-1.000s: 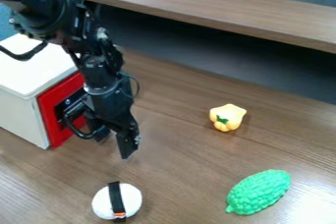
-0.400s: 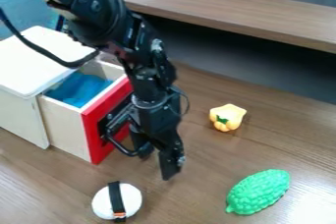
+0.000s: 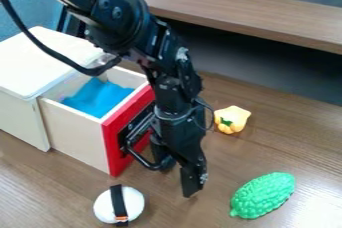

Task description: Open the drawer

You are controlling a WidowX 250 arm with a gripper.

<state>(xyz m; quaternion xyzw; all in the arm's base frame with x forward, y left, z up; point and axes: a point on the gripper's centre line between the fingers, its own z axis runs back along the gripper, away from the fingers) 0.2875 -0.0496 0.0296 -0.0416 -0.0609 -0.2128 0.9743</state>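
Drawer (image 3: 116, 157) open, rice ball (image 3: 119, 205) near, gourd (image 3: 264, 195) apart

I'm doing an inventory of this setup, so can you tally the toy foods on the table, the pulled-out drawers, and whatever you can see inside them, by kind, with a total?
Toy foods: 3 (yellow bell pepper, green bumpy vegetable, white rice ball with a black band)
Pulled-out drawers: 1 (red-fronted drawer)
Blue cloth-like items: 1
Total: 5

red drawer front (image 3: 114, 149) | blue cloth (image 3: 99, 97) | green gourd (image 3: 262, 195) | brown wood-grained tabletop (image 3: 40, 179)
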